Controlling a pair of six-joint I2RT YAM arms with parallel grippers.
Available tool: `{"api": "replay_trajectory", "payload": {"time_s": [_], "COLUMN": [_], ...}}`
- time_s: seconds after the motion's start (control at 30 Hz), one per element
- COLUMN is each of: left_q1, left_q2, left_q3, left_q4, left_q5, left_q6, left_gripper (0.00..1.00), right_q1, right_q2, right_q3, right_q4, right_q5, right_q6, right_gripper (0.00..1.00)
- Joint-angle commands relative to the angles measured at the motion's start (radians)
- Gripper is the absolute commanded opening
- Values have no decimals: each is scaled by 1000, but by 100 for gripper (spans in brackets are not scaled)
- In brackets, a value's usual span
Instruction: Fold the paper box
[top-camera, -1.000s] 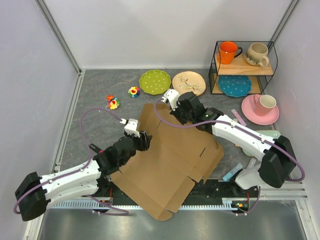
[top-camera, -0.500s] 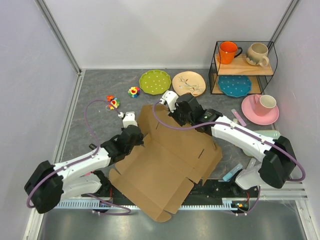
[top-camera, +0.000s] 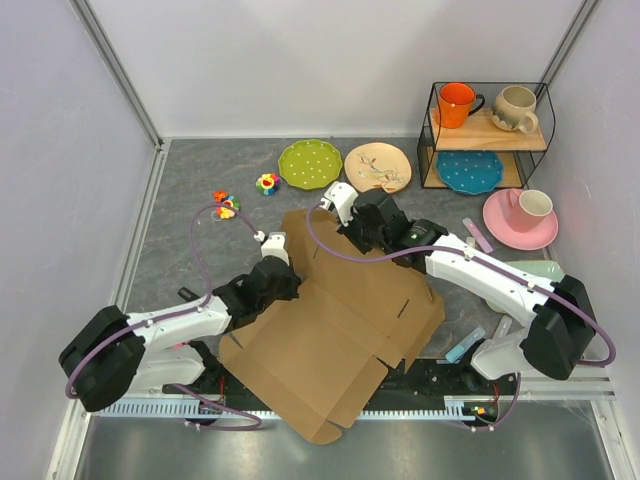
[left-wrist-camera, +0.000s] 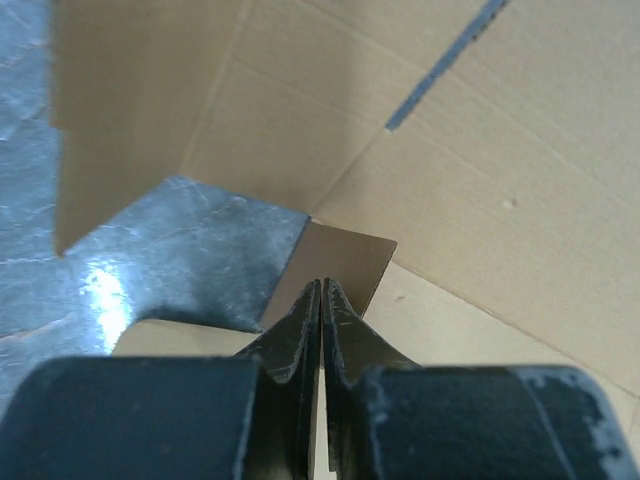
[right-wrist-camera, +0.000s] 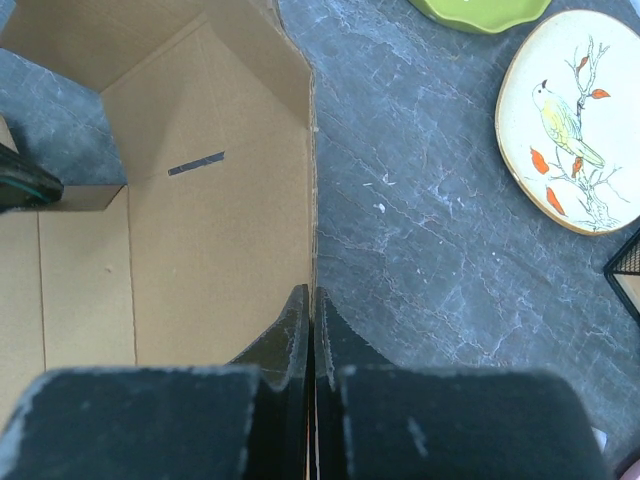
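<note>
1. You have the paper box (top-camera: 330, 330) lying mostly open and flat on the table (top-camera: 190, 200), in the near middle between the two arms. Its near corner reaches out over the rail at the arm bases.
2. One flap at the far left corner of the sheet is lifted off the table. From the right wrist it shows almost edge-on, with a narrow slot cut in the panel beside it.
3. Your right fingers (right-wrist-camera: 298, 312) are clenched on that raised flap. Its thin edge runs straight down into the closed tips.
4. Your left fingers (left-wrist-camera: 305, 310) sit at the sheet's left side, pressed nearly together, with a thin pale line of cardboard showing between them. They are not grasping the box. A small brown tab lies just past the tips, and bare table shows to their left.
5. Beyond the box are a green plate (top-camera: 310, 163) and a bird plate (top-camera: 378, 166), side by side and apart from the cardboard.
6. At far left are two small flower toys (top-camera: 228, 206).
7. At far right a wire shelf (top-camera: 433, 135) holds an orange mug (top-camera: 456, 103) and a beige mug (top-camera: 516, 108) on top and a blue plate (top-camera: 470, 171) below. A pink cup (top-camera: 528, 207) stands on a saucer just in front of it.
</note>
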Motion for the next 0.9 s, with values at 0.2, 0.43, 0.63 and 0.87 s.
{"api": "replay_trajectory", "payload": {"time_s": [0.2, 0.43, 0.63, 0.87], "left_q1": [-65, -72, -72, -67], "left_q2": [187, 259, -50, -227], "left_q3": [-56, -85, 42, 202], "left_q4": [200, 262, 87, 88], "left_q5": [80, 63, -52, -109], "left_q6": [26, -19, 98, 253], "left_gripper": [7, 4, 23, 58], "right_q1": [31, 43, 46, 55], "right_q2": [12, 1, -10, -22], "right_q3": [-1, -11, 7, 13], "right_q4": [2, -12, -26, -40], "right_q5": [17, 34, 51, 56], "right_q6": [27, 29, 27, 16], "right_gripper": [0, 0, 0, 0]}}
